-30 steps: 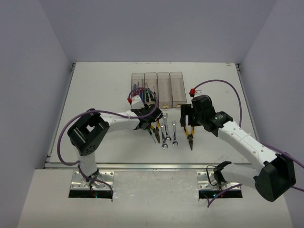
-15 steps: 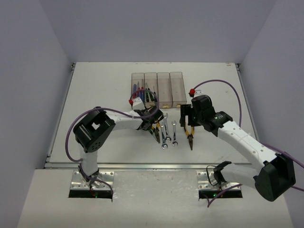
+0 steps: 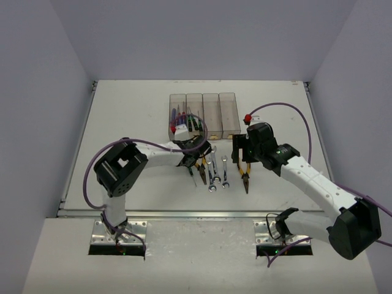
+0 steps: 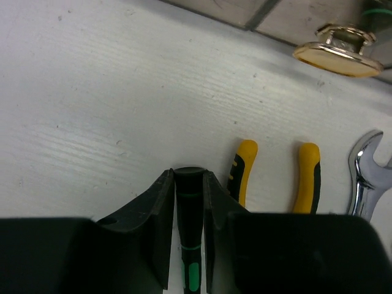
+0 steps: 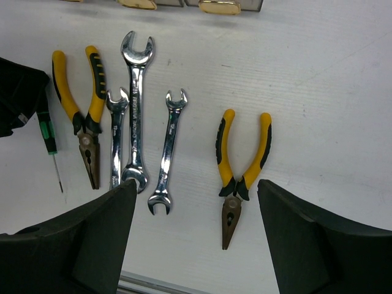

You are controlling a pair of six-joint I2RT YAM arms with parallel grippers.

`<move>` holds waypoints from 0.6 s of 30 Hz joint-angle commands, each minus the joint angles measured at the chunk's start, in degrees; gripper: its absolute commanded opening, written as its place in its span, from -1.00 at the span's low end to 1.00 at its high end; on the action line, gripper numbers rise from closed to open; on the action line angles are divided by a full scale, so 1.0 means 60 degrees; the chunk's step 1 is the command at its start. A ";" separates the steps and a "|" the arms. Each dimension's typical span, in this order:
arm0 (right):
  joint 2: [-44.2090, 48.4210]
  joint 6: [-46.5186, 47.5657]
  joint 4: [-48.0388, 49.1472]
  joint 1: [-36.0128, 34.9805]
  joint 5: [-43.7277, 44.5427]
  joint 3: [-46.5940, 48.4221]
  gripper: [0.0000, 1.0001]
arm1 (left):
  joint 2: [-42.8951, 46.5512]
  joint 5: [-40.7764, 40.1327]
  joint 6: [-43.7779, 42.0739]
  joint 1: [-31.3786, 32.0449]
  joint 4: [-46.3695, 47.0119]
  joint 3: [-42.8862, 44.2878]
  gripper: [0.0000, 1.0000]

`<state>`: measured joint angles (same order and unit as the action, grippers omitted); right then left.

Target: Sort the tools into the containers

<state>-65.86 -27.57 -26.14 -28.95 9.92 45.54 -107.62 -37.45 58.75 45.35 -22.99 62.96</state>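
Note:
My left gripper point(image 3: 195, 160) is shut on the black-and-green handle of a thin screwdriver point(image 4: 189, 211) that lies on the table; its shaft shows in the top view point(image 3: 192, 175). Yellow-handled pliers point(image 4: 242, 166) lie just right of it, then several silver wrenches point(image 3: 212, 168). My right gripper point(image 5: 195, 187) is open and empty, hovering above a second pair of pliers point(image 5: 240, 171) and the wrenches point(image 5: 136, 110). The four joined clear bins point(image 3: 211, 111) stand behind; the two left ones hold screwdrivers point(image 3: 177, 116).
A yellowish bin tab point(image 4: 340, 52) sits just beyond my left gripper. The table's front edge point(image 5: 159, 285) runs close below the pliers' tip. Purple cables loop from both arms.
My left wrist has shifted a little to the right over the thin screwdriver. The right arm has not moved.

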 commanded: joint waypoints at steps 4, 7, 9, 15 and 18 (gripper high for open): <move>0.0357 -0.0138 0.0285 0.0212 0.0412 -0.0150 0.60 | 0.1993 0.0781 -0.4830 -0.0171 0.2152 0.0793 -1.00; 0.0509 -0.0311 0.0282 0.0678 0.0346 -0.0300 0.60 | 0.1222 0.1745 -0.5495 -0.1000 0.1580 0.2487 -1.00; 0.0676 -0.0292 0.0270 0.0864 0.0259 -0.0354 0.60 | 0.0819 0.2109 -0.6193 -0.1404 0.1657 0.3143 -1.00; 0.0762 -0.0212 0.0270 0.1081 0.0075 -0.0412 0.61 | -0.1341 0.3395 -0.7762 -0.2550 0.1700 0.6262 -1.00; 0.0723 -0.0195 0.0270 0.1080 0.0051 -0.0402 0.61 | -0.2524 0.3736 -0.8320 -0.2685 0.1386 0.7613 -1.00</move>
<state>-62.19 -28.50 -25.88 -22.63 10.21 42.91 -114.57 -20.99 17.66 30.36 -13.23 99.61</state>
